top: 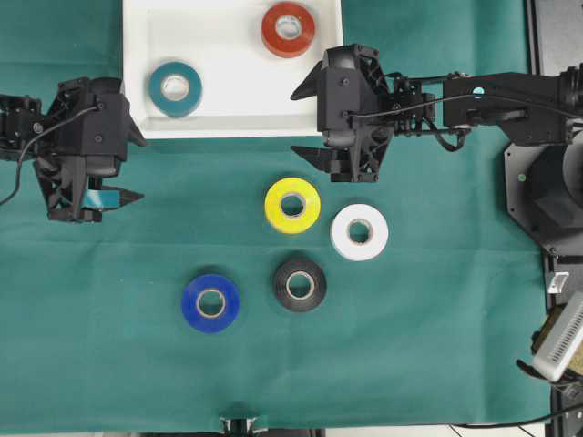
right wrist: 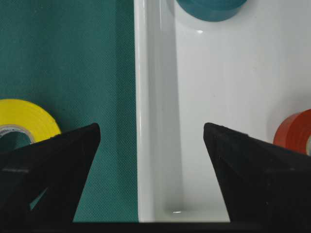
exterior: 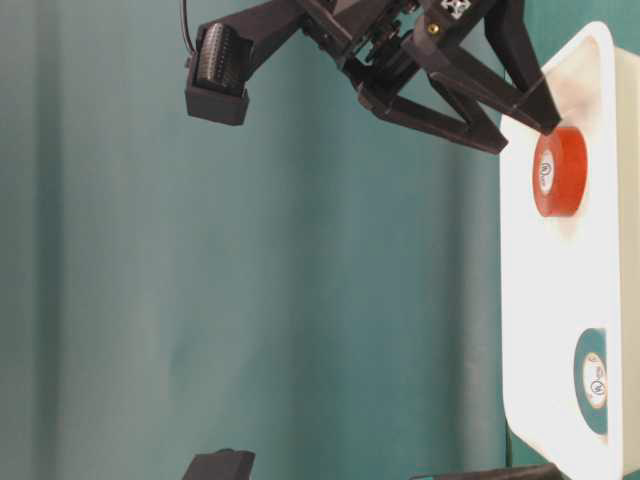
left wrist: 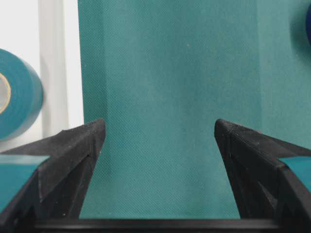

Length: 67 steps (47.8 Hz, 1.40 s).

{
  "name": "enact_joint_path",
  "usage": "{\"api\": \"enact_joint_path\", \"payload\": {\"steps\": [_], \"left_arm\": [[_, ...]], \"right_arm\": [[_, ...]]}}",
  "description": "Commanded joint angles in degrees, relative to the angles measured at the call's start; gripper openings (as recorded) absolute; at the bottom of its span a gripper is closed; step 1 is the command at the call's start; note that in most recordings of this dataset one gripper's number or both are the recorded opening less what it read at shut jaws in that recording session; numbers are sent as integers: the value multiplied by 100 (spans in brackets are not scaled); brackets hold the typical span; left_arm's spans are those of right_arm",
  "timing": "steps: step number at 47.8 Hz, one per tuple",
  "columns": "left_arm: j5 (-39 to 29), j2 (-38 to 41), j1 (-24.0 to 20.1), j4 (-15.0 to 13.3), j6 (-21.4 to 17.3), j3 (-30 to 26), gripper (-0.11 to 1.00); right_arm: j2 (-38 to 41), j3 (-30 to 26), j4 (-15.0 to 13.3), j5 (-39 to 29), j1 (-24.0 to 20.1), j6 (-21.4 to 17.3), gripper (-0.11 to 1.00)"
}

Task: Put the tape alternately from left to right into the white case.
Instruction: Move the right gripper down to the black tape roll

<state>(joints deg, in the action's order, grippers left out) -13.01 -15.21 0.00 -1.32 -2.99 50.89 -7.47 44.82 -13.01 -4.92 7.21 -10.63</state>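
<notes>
Looking into the white case (top: 232,109), we find two rolls of tape lying flat: the teal roll (top: 176,87) near its left end and the red-orange roll (top: 288,29) toward the upper right, well apart from each other. Below the case, four more rolls rest on the green cloth (top: 437,346): the yellow roll (top: 292,205) and the white roll (top: 359,231) just beside each other, then the black roll (top: 300,283) and the blue roll (top: 210,302) lower down. We see the right gripper (top: 308,121) spread wide and empty, straddling the case's lower right corner above the yellow roll. Our left gripper (top: 133,167) is likewise released and empty, over bare cloth just left of the case's lower left corner.
</notes>
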Motion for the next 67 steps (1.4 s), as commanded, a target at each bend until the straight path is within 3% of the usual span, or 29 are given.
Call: {"api": "enact_joint_path", "payload": {"steps": [1,23,49,67], "left_arm": [[53,-97,18,-18,0,-53,96],[79,-97,18,-18,0,-53,96],[70,-97,18,-18,0,-70,96],[70,-97,18,-18,0,-88,96]], "right_arm": [[-53,-53,0,44,-18,-9,76],[-62,-53,9,18,-281,-9,76],[-62,-53,18,44,-1345,-18,76],[-62,26,18,44,-1916,-352,75]]}}
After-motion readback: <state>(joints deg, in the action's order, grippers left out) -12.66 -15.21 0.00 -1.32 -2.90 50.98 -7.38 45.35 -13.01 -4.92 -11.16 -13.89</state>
